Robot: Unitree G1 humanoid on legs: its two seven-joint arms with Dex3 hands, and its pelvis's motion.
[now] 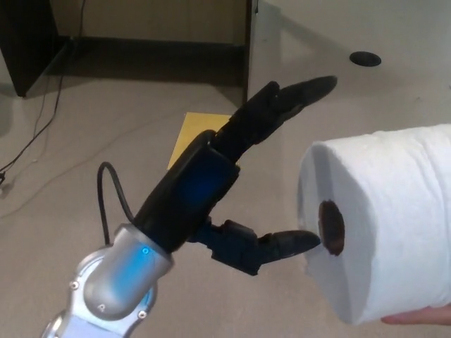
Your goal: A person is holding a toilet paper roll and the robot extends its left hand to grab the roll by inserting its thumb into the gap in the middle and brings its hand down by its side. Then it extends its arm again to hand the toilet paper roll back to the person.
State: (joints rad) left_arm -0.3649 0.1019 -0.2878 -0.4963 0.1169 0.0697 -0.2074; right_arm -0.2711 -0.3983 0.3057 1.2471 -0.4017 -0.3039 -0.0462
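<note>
Head view is looking down on a pale beige floor (84, 141), and every place below is being given relative to the large white toilet paper roll (394, 218) that is filling the right side of the picture. Far to the left of the roll, a thin dark cable (39, 134) is lying across the floor, and up and to the left a dark wooden piece of furniture (141, 49) is standing along the top edge. Coming in from the lower left toward the roll, the robot's silver forearm is leading into the black left hand (211, 197), which is reaching up and to the right. The hand is holding nothing: its two thick fingers (282, 105) are stretching out together above and to the left of the roll, apart from it, while the thumb (282, 244) is spreading well away from them and pointing at the roll's flat end. The thumb tip is lying right at the rim of the dark brown cardboard core hole (332, 227); whether it is already inside cannot be told. Behind the hand, left of the roll, a flat yellow rectangular sheet (184, 137) is lying on the floor, mostly hidden. Above the roll, a small dark round disc (365, 58) is sitting on the floor. Under the roll's lower right corner, a person's fingertips (419, 317) are supporting it in the air.
</note>
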